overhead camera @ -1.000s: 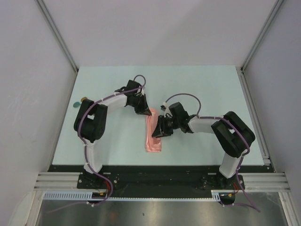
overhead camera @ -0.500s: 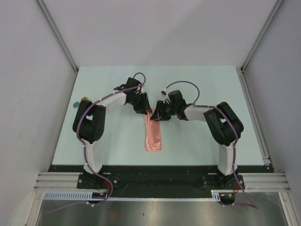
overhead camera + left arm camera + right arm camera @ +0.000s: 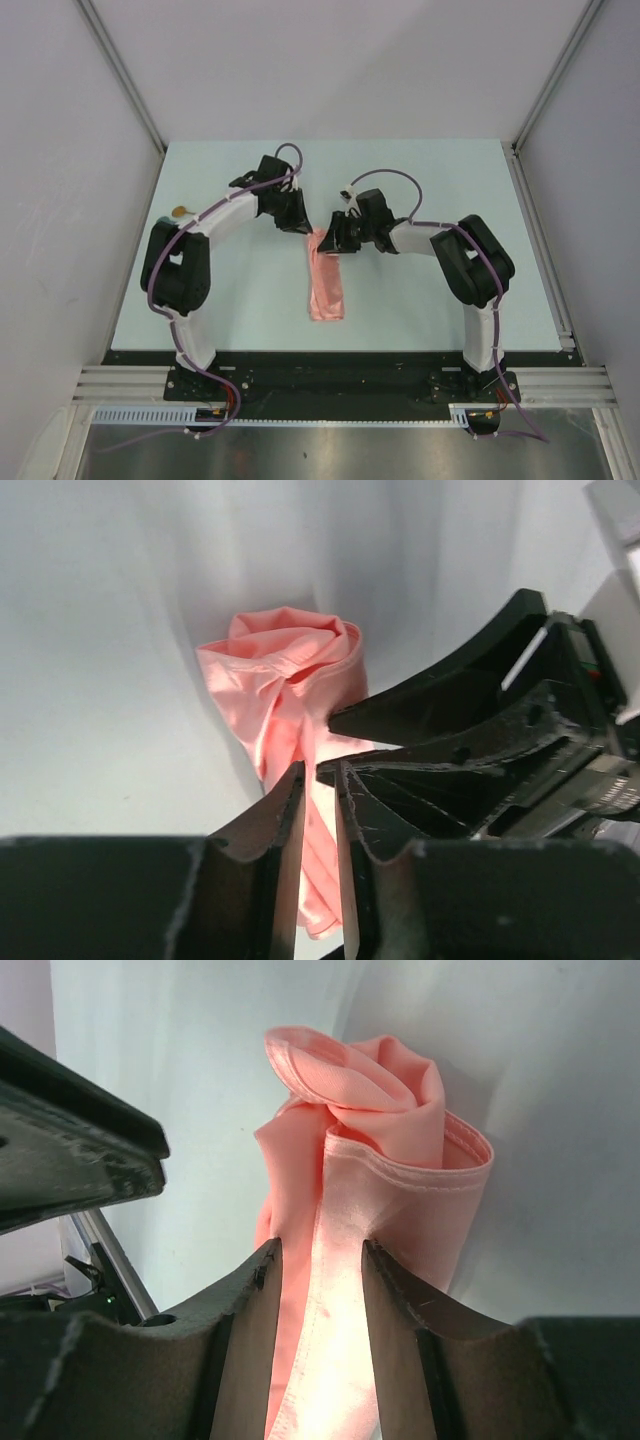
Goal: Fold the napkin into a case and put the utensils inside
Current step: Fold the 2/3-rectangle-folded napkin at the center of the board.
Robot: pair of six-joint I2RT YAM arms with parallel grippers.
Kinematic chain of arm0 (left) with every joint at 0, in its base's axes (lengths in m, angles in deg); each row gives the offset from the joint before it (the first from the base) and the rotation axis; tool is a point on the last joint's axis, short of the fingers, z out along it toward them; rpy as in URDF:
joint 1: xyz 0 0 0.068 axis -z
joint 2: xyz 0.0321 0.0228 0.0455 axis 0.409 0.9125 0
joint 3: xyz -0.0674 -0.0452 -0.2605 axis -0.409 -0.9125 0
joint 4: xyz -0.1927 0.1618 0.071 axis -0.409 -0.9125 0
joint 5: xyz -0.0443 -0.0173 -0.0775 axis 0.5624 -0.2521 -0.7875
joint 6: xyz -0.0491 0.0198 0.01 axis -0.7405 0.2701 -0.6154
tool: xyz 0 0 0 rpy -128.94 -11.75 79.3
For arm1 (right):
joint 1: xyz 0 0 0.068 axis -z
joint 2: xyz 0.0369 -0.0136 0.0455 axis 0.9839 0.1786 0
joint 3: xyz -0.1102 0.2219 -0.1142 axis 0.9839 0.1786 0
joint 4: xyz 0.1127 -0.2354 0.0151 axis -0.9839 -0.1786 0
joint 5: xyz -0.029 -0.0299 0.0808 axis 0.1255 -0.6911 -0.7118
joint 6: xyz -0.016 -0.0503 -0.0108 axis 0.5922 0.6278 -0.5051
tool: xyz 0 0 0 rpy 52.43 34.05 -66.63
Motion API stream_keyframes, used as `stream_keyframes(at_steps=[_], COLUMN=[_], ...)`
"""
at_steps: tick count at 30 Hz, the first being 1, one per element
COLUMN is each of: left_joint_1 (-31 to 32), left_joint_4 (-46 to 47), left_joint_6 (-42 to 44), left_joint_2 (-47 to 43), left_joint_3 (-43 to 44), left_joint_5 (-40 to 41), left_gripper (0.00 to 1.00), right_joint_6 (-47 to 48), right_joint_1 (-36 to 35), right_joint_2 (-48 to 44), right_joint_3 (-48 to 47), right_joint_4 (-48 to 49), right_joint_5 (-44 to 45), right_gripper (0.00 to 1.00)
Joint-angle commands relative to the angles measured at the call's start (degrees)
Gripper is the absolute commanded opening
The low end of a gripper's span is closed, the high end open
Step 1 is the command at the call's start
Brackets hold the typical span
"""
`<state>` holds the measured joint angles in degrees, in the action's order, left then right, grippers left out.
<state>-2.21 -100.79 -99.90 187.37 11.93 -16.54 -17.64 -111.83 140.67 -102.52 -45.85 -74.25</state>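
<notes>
The salmon-pink napkin (image 3: 326,285) lies as a narrow folded strip in the middle of the table, running from near to far. Both grippers meet at its far end. My left gripper (image 3: 306,227) has its jaws a narrow gap apart above the pink cloth (image 3: 300,710). My right gripper (image 3: 334,238) is part open over the cloth (image 3: 345,1260). The napkin's bunched end shows beyond both sets of fingers. One spoon's golden-brown bowl (image 3: 179,211) shows at the table's left edge. The other spoon is hidden behind the left arm.
The pale green table (image 3: 420,180) is walled by grey panels on three sides. A metal rail (image 3: 540,240) runs along its right edge. The right gripper's black body (image 3: 480,730) sits close beside the left fingers.
The right gripper has moved toward the far side along the napkin to its far end. The left arm's elbow has swung left, covering the teal spoon bowl.
</notes>
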Motion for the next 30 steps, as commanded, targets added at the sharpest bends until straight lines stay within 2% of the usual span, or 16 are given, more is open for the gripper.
stream_keyframes(at_steps=[1,6,15,19,25,28,30], left_joint_1=[-1.0,-0.8,0.3,0.9,1.6,2.0,2.1], left_joint_4=[-1.7,-2.8,-3.4,-3.5,-3.5,-4.6,-4.6], left_joint_6=[2.9,3.6,3.8,3.8,3.8,4.0,4.1], left_joint_2=[0.0,4.0,8.5,9.2,9.9,10.9,11.5], left_joint_3=[2.5,4.9,8.2,7.9,8.0,9.3,9.8], left_joint_5=[3.6,3.6,4.2,3.9,4.9,5.7,6.3], left_gripper=[0.21,0.28,0.26,0.24,0.27,0.23,0.15], right_joint_6=[0.9,0.9,1.1,0.6,-0.5,-1.4,-2.5], right_joint_1=[0.2,0.0,0.0,0.0,0.0,0.2,0.4], right_joint_2=[0.5,1.4,3.9,4.7,5.2,5.7,5.9], right_joint_3=[-4.3,-5.3,-6.6,-6.6,-6.8,-6.8,-6.6], right_joint_4=[1.6,1.5,1.1,1.7,2.8,3.5,4.6], right_joint_5=[0.3,0.9,1.5,1.6,2.1,1.6,1.2], right_gripper=[0.43,0.43,0.4,0.35,0.26,0.22,0.2])
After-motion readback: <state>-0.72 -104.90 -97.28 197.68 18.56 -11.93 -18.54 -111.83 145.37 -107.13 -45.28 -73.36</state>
